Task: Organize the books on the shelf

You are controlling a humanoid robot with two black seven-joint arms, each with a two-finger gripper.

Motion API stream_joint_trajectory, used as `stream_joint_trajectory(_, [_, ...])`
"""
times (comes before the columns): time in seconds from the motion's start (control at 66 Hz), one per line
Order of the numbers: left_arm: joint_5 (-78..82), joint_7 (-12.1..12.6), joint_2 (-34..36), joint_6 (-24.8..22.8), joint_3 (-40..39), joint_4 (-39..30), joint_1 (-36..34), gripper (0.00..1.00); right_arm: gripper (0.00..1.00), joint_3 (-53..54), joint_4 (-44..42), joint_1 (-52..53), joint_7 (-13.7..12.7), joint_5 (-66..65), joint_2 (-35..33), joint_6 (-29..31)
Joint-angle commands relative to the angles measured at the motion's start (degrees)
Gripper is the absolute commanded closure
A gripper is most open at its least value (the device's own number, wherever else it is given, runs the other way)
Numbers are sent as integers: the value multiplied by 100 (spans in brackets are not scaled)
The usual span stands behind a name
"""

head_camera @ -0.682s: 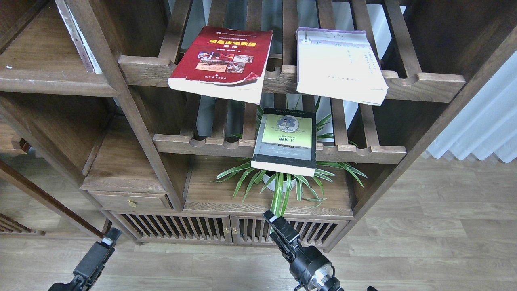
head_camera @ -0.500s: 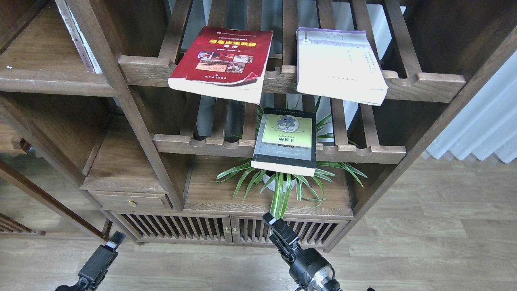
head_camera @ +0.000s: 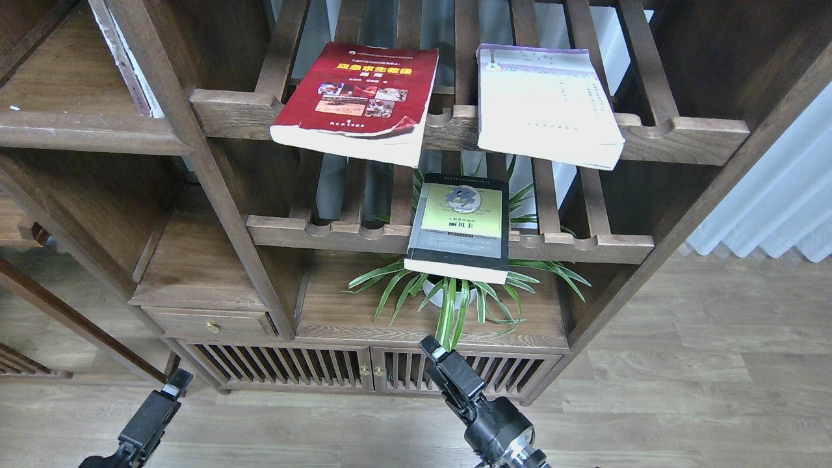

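The red book [head_camera: 356, 97] with a yellow title lies flat on the upper slatted rack, overhanging its front rail. The cream-white book [head_camera: 543, 104] with a purple edge lies to its right on the same rack. The dark-grey book [head_camera: 460, 224] with a lime-green panel lies on the lower slatted rack, overhanging its rail. The solid plank shelf [head_camera: 71, 133] is at the upper left. My left gripper [head_camera: 174, 385] and right gripper [head_camera: 431, 348] hang low in front of the cabinet, far below the books. They look empty, and their fingers cannot be told apart.
A thin book with a pale worn spine [head_camera: 127, 62] leans on the plank shelf against the post. A potted spider plant [head_camera: 448, 296] stands below the grey book. A small drawer [head_camera: 208, 322] and slatted cabinet doors [head_camera: 364, 370] sit below. White curtains [head_camera: 780, 201] hang at the right.
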Motion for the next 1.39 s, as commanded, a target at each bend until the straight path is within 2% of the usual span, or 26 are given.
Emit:
stream_joint_trajectory(0.0, [-1,0,0,0,-118,-19,-1,0,0,9,-273,103,-3,-8,0,27])
stream_joint_trajectory(0.409, [-1,0,44,0,-566,52,-1,0,0,-61,-485,419,-21,-17,0,27])
stream_joint_trajectory(0.576, [-1,0,44,0,-619,78,-1,0,0,-96,-450,411,155,176,0,27])
stream_joint_trajectory(0.772, [-1,0,53,0,-619,96,-1,0,0,-544,-344,524,638,176,0,27])
stream_joint_trajectory(1.0, [-1,0,62,0,-750,183,-27,0,0,-509,-335,876,1086,256,0,27])
stream_joint_trajectory(1.378, [-1,0,167,0,-1199,544,-71,0,0,-492,-344,1228,1174,396,0,27])
